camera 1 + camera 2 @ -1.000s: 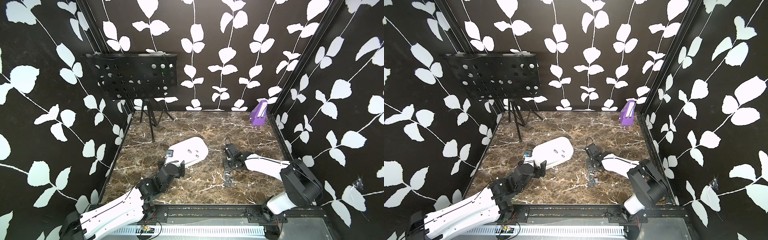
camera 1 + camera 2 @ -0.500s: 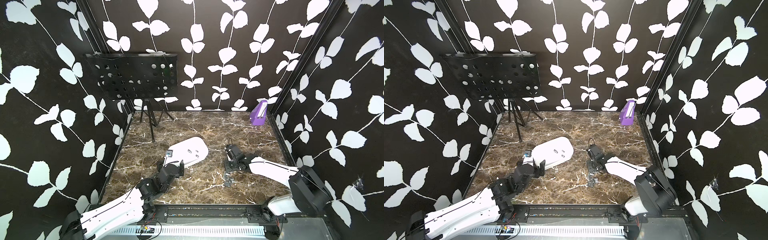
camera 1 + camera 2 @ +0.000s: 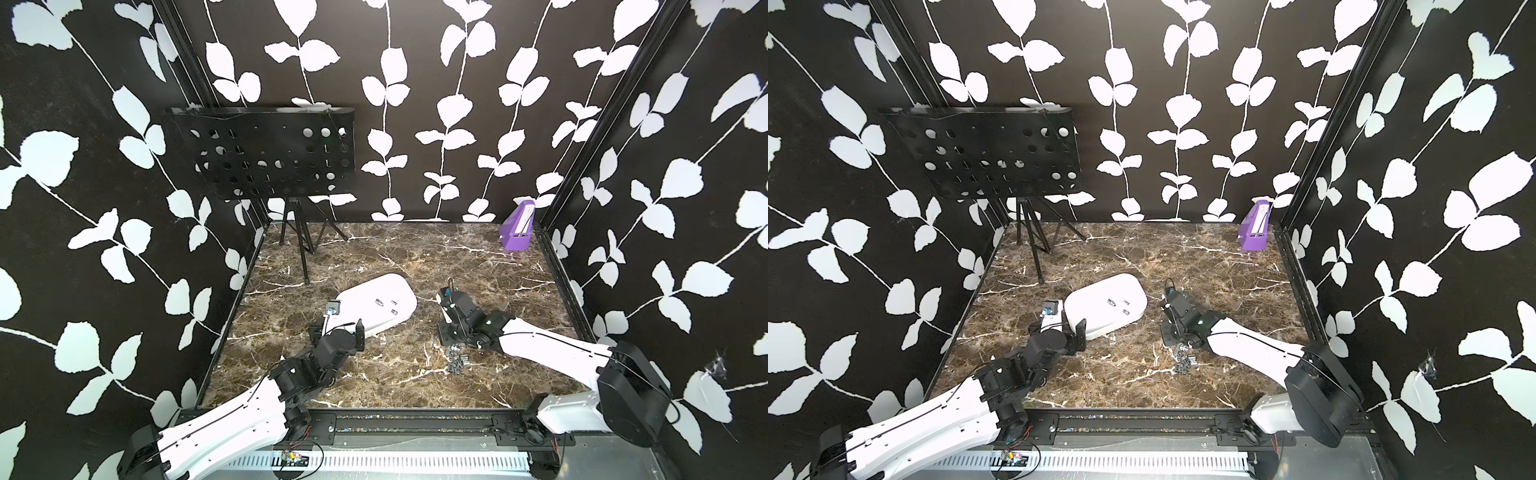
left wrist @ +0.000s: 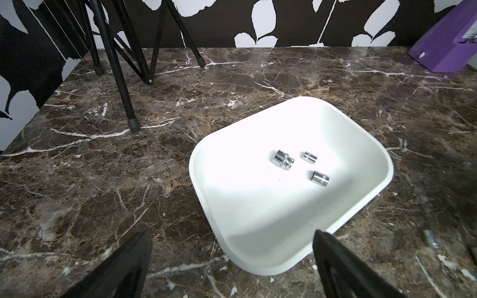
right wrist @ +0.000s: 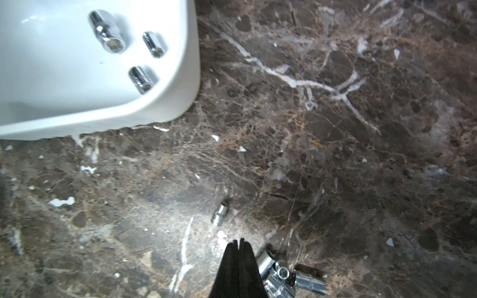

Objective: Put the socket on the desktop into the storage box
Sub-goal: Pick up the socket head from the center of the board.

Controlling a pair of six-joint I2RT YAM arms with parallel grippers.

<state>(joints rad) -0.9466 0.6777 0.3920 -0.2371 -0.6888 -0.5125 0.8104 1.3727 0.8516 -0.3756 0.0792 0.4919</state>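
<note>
Purple box label was unreadable, left jaws gaped empty, right jaws were closed empty, beside loose sockets

Black walls, white leaf print; brown marble floor; perforated stand at rear.

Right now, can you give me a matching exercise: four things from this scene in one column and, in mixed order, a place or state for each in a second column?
Things
1. white box
2. purple box
3. left gripper
4. right gripper

Places or states
A. shut, next to the loose sockets
B. stands in a far corner
C. open, close to the white box
D. holds three sockets

Pairs: 1-D, 2-B, 3-C, 4-A
</note>
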